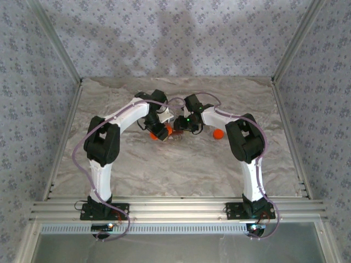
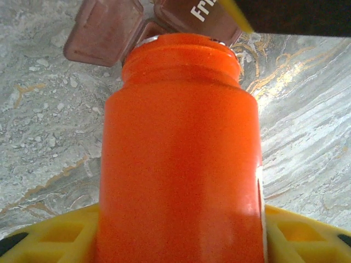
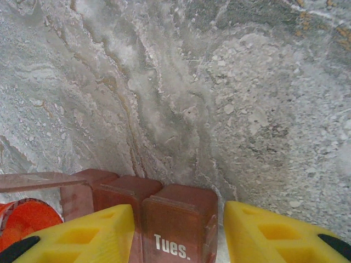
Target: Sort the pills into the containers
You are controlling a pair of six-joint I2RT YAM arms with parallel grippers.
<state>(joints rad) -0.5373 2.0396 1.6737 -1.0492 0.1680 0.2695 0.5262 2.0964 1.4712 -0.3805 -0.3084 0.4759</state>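
My left gripper [image 2: 181, 233] is shut on the bright orange bottle [image 2: 181, 142], its yellow fingers [image 2: 52, 233] pressed to both sides. The bottle lies tilted, its open mouth close to the containers [image 2: 109, 30], a dark reddish-brown strip with one lid flipped open. My right gripper [image 3: 178, 233] is shut on the end compartment of the containers [image 3: 178, 219], the one marked "Tues.". In the top view both grippers meet mid-table, left [image 1: 158, 131] and right [image 1: 181, 127], with the strip [image 1: 175, 135] between them. The pills are hidden.
An orange cap [image 1: 218, 133] lies on the marbled table [image 1: 181, 170] just right of the right gripper. Metal frame rails [image 1: 175, 209] run along the near edge, and patterned walls close in the left, right and back sides.
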